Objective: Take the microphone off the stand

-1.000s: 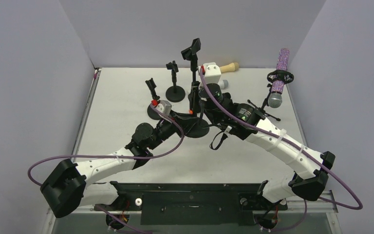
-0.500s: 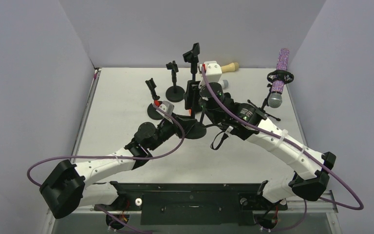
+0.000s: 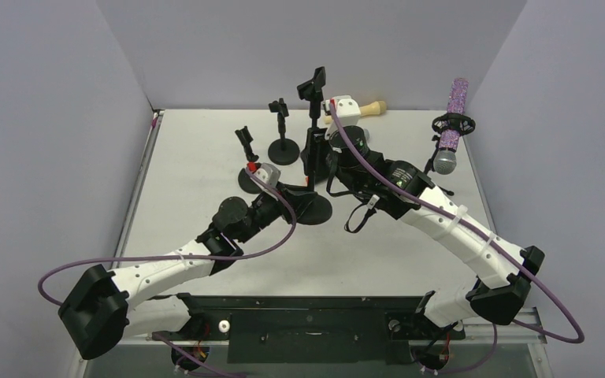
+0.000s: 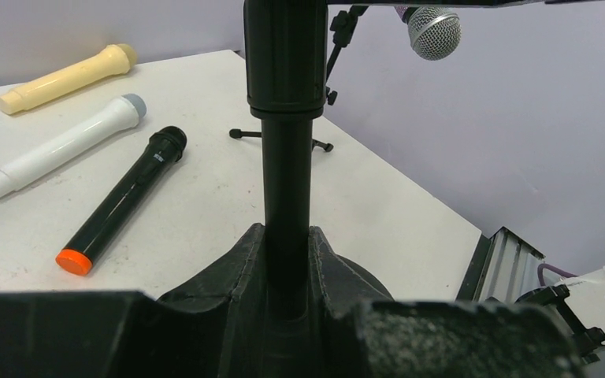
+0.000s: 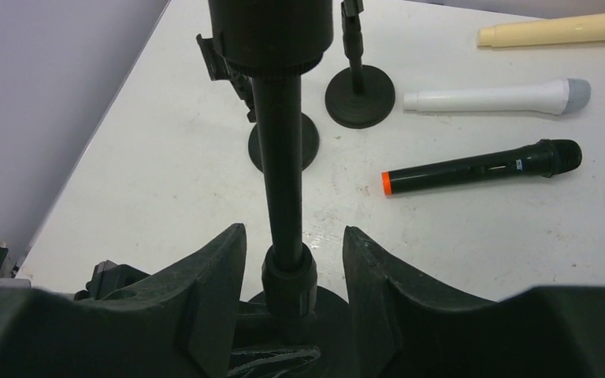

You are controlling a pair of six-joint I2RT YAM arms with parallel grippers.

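Right arm (image 3: 441, 220): it's eased toward the far wall. The right gripper (image 5: 293, 240) is now parted, straddling the tall stand (image 5: 282, 173) and gripping nothing.
Left gripper (image 4: 286, 244): clenched low on that pole, likely steadying it.
Stands: four, with the tall clip (image 3: 313, 81) empty.
Mics: four. Three lie loose; the glitter mic (image 3: 450, 130) alone sits mounted, far right.

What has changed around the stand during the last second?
The right gripper reached slightly farther out over the table and seems to have opened: its jaws now stand on either side of the pole with gaps. The left gripper stayed shut on the pole, low down. The purple mic did not move.
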